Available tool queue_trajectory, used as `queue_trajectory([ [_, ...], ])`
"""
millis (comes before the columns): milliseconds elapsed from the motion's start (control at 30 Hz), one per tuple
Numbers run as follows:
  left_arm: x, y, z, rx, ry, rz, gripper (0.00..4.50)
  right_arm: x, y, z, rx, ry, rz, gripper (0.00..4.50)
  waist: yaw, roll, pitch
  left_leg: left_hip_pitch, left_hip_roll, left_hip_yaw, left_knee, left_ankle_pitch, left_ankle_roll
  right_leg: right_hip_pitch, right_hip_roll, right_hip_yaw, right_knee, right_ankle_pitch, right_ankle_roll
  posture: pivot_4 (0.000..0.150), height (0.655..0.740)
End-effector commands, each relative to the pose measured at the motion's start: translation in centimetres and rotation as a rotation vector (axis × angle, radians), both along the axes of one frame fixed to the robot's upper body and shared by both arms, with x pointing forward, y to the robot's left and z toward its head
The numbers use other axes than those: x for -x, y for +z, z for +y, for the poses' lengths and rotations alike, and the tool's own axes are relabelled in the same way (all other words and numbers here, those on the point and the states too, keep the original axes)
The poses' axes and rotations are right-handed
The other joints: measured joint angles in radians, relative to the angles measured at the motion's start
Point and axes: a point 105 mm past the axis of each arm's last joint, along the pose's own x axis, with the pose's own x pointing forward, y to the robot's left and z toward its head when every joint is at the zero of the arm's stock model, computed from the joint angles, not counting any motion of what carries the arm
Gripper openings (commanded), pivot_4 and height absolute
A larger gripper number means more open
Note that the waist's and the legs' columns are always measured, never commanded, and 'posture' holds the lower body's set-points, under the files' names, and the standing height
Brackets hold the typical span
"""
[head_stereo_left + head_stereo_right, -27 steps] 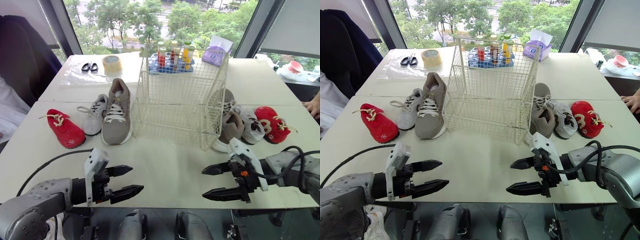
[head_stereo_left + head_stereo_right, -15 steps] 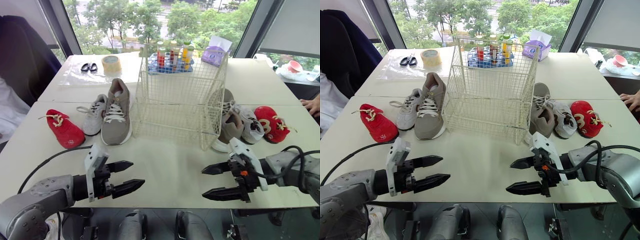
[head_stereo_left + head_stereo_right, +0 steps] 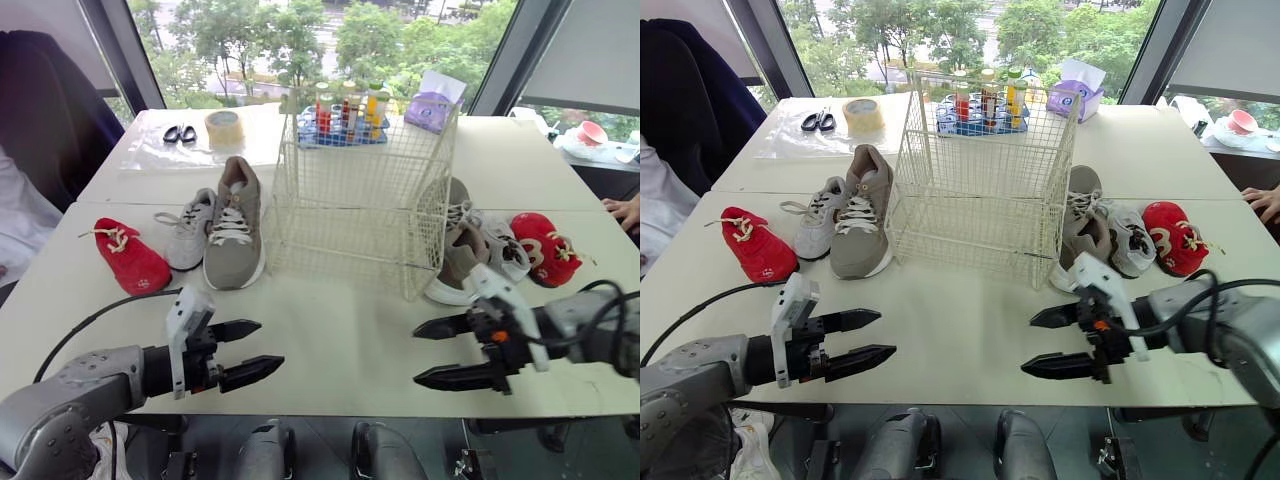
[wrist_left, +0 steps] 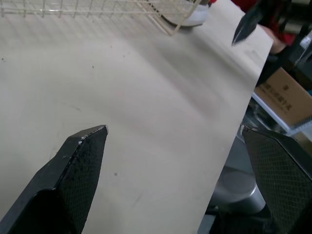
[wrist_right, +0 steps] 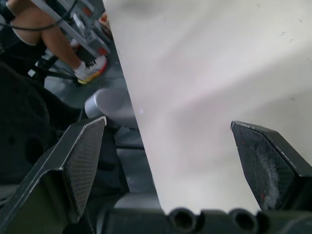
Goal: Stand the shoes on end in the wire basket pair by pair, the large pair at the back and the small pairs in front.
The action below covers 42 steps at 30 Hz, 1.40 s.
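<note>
I see the left end effector [image 3: 272,343] over the near edge of the bench [image 3: 340,310], its two black fingers spread apart and holding nothing. The right end effector [image 3: 415,354] is opposite it, also over the near edge. Its fingers are likewise wide apart and empty, and the tips of the two units point toward each other.

The wire basket [image 3: 360,190] stands at mid-bench, beyond both end effectors. All six shoes lie on the bench outside it.

- **Left of the basket:** a large taupe shoe [image 3: 234,225] lies just beside the mesh. A small grey-white shoe [image 3: 190,238] touches its outer side, and a small red shoe [image 3: 131,262] lies apart, farther left.
- **Right of the basket:** the second large taupe shoe [image 3: 458,258] sits against the basket's near right corner. The second small grey-white shoe [image 3: 508,255] is next, then the second small red shoe [image 3: 545,248].

Behind the basket I note a blue rack of bottles [image 3: 345,112] and a tissue box [image 3: 432,105]. At the far left are a tape roll [image 3: 223,127] and scissors [image 3: 178,133]. A person's hand [image 3: 628,210] rests at the right edge.
</note>
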Motion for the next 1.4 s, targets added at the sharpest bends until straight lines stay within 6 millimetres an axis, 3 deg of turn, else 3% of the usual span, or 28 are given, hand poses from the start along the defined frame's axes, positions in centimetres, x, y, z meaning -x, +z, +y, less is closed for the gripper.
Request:
queue_trajectory([
  [33, -0.3, 1.9, 0.5, -0.019, -0.044, -0.057, 4.5, 0.4, 5.4, 0.3, -0.06, 0.061, -0.118, 4.45, -0.002, 0.0, 0.0, 0.0, 0.0, 0.0, 0.0, 0.0, 0.0, 0.0, 0.0, 0.0, 0.0, 0.0, 0.0, 0.15, 0.74],
  [133, -0.7, 4.9, 0.8, -0.018, -0.086, -0.123, 4.5, -1.1, 9.2, 0.5, -0.078, 0.063, -0.249, 4.45, -0.003, 0.001, 0.001, 0.0, 0.001, 0.0, 0.0, 0.0, 0.0, -0.001, 0.0, 0.0, 0.0, 0.0, 0.0, 0.15, 0.74],
  [200, -0.9, 8.4, 0.6, 0.008, -0.127, -0.213, 4.5, -3.2, 10.9, 1.2, -0.025, 0.073, -0.371, 4.45, -0.004, 0.001, 0.001, -0.001, 0.001, 0.0, 0.0, 0.0, -0.001, -0.002, 0.0, 0.0, 0.0, 0.0, -0.001, 0.15, 0.74],
  [367, -0.8, 12.3, -0.2, 0.03, -0.19, -0.317, 4.5, -7.2, 10.0, 1.7, 0.165, 0.127, -0.442, 4.45, -0.009, 0.001, 0.001, -0.002, 0.0, 0.001, -0.001, 0.0, 0.0, -0.002, 0.0, 0.0, -0.001, 0.0, 0.0, 0.15, 0.74],
  [533, -0.4, 12.2, -0.2, -0.034, -0.197, -0.328, 4.5, -10.2, 7.3, 2.2, 0.302, 0.206, -0.398, 4.45, -0.029, 0.001, 0.001, -0.003, -0.001, 0.004, 0.0, 0.003, -0.005, -0.002, 0.0, 0.001, -0.001, 0.002, 0.005, 0.15, 0.74],
  [733, -0.2, 10.4, -0.2, -0.037, -0.15, -0.299, 4.5, -11.8, 4.0, 2.2, 0.431, 0.25, -0.327, 4.45, -0.033, 0.001, 0.001, -0.002, 0.0, 0.004, -0.001, 0.004, -0.008, -0.003, 0.0, 0.001, 0.001, 0.001, 0.006, 0.15, 0.74],
  [767, -0.2, 10.3, -0.3, -0.031, -0.144, -0.298, 4.5, -11.9, 3.6, 2.1, 0.449, 0.251, -0.312, 3.93, -0.032, 0.001, 0.001, -0.002, 0.0, 0.004, -0.001, 0.005, -0.008, -0.003, 0.0, 0.0, 0.002, 0.001, 0.006, 0.15, 0.74],
  [800, -0.2, 10.1, -0.4, -0.027, -0.14, -0.298, 4.5, -11.8, 3.2, 1.9, 0.462, 0.264, -0.303, 3.71, -0.03, 0.001, 0.001, -0.002, 0.0, 0.004, 0.0, 0.005, -0.008, -0.003, 0.0, 0.0, 0.002, 0.001, 0.006, 0.15, 0.74],
  [1033, -0.4, 9.6, -0.9, -0.012, -0.123, -0.302, 4.5, -11.6, 2.2, 1.9, 0.506, 0.304, -0.317, 0.24, -0.032, 0.001, 0.001, 0.001, 0.0, 0.003, 0.0, 0.005, -0.009, -0.001, 0.0, 0.001, 0.003, 0.002, 0.005, 0.15, 0.74],
  [1067, -0.5, 9.6, -0.9, -0.01, -0.119, -0.302, 4.5, -11.5, 2.3, 1.9, 0.512, 0.308, -0.331, 0.08, -0.032, 0.0, 0.0, 0.001, 0.0, 0.003, 0.0, 0.005, -0.009, -0.001, 0.0, 0.001, 0.004, 0.002, 0.005, 0.15, 0.74],
  [1233, -0.8, 9.1, -0.7, -0.01, -0.104, -0.292, 4.5, -12.2, 4.0, 1.7, 0.589, 0.387, -0.629, 0.08, -0.035, 0.001, 0.001, 0.002, 0.0, 0.003, 0.0, 0.006, -0.01, -0.002, 0.0, 0.001, 0.008, 0.001, 0.006, 0.15, 0.74],
  [1400, -1.2, 9.1, -0.9, -0.009, -0.107, -0.294, 4.5, -12.4, 4.8, 2.4, 0.55, 0.414, -0.682, 0.08, -0.036, 0.001, 0.001, 0.001, 0.0, 0.004, 0.0, 0.007, -0.012, -0.005, 0.0, 0.001, 0.012, 0.001, 0.006, 0.15, 0.74],
])
